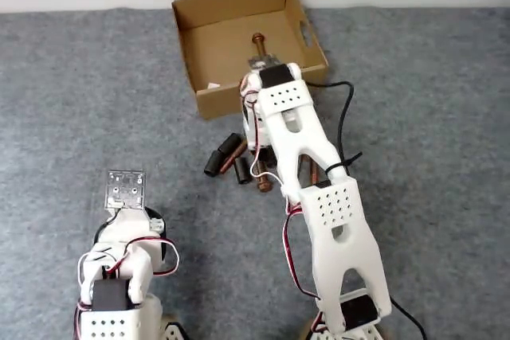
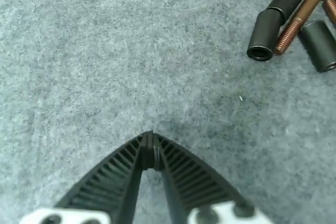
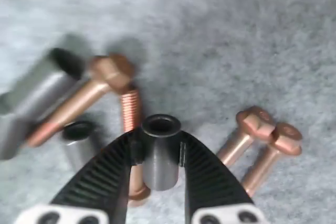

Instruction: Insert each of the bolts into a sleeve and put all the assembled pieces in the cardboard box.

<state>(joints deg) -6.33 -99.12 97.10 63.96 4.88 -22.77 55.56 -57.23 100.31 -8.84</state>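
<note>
My right gripper [image 3: 159, 141] is shut on a dark sleeve [image 3: 160, 163], which it holds upright with the bore showing, just above the pile. Around it lie copper bolts [image 3: 79, 103] [image 3: 247, 135], another bolt [image 3: 270, 153] and a loose sleeve [image 3: 79, 142]. From above, the right arm [image 1: 299, 141] covers part of this pile of sleeves [image 1: 223, 153] and bolts [image 1: 263, 181] in front of the cardboard box [image 1: 199, 33]. A bolt [image 1: 257, 41] lies inside the box. My left gripper [image 2: 150, 141] is shut and holds nothing, low over the carpet short of sleeves [image 2: 265, 35] and a bolt [image 2: 299, 14].
Grey carpet covers the whole table. The left arm [image 1: 126, 193] sits at the near left, well apart from the pile. A black cable [image 1: 344, 117] runs from the right arm toward the box's near right corner.
</note>
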